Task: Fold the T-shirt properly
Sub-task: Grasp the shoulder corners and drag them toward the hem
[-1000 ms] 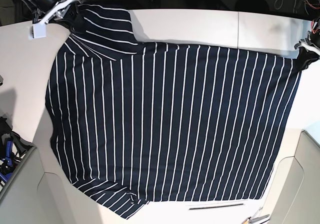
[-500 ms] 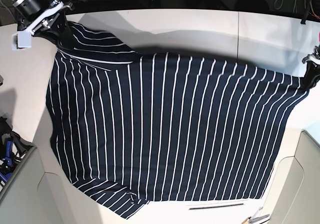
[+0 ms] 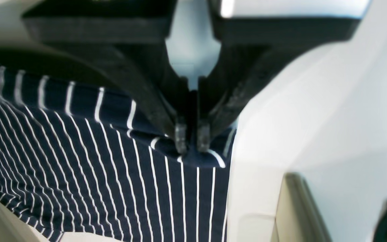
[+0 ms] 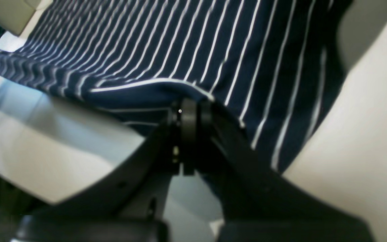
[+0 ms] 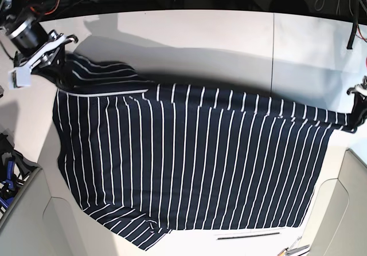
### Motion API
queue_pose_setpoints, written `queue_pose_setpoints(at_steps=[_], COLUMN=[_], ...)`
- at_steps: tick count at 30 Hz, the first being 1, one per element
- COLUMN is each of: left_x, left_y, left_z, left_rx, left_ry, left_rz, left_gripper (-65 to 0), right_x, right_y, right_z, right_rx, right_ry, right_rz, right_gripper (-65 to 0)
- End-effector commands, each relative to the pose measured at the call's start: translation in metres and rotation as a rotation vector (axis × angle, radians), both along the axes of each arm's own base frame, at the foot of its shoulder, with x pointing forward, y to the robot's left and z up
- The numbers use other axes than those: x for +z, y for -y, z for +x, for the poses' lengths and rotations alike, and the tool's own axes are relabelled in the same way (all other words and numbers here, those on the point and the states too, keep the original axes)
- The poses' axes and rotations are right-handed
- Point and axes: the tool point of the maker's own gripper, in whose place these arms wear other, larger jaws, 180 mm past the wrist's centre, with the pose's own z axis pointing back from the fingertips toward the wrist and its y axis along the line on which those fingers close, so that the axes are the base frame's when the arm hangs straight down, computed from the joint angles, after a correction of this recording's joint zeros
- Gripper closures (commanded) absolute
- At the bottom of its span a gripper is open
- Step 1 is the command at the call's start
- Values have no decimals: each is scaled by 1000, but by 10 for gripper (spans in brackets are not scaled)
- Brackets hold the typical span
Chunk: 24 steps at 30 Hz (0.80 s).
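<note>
Both my tools are clenched on the striped T-shirt (image 5: 195,158): left tool (image 3: 192,143), right tool (image 4: 189,112). It's spread across the white surface (image 5: 229,38); I'd keep both corners level, edge taut.

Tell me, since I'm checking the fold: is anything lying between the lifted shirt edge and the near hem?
Nothing visible. The left gripper and right gripper pinch the T-shirt corners; only bare striped cloth lies ahead.
</note>
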Motion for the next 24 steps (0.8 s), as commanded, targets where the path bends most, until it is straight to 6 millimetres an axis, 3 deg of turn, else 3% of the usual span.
queue_pose_setpoints(at_steps=[1,12,18,24], left_x=[19,0,-9,-7], left_y=[-3,31,21,1], left_z=[7,33,64,90], left_rx=[-7,-109,-51,15], left_ry=[54,50,47,57], left_rz=[23,140,153,104], left_gripper=[0,0,0,0], right_x=[6,-13,-16,-20], right_y=[4,21,25,14], right_z=[5,51,79,110], right_rx=[2,-47,-64,-31], right_ry=[28,28,41,37], right_rz=[-3,70,115,100], right_gripper=[0,0,0,0])
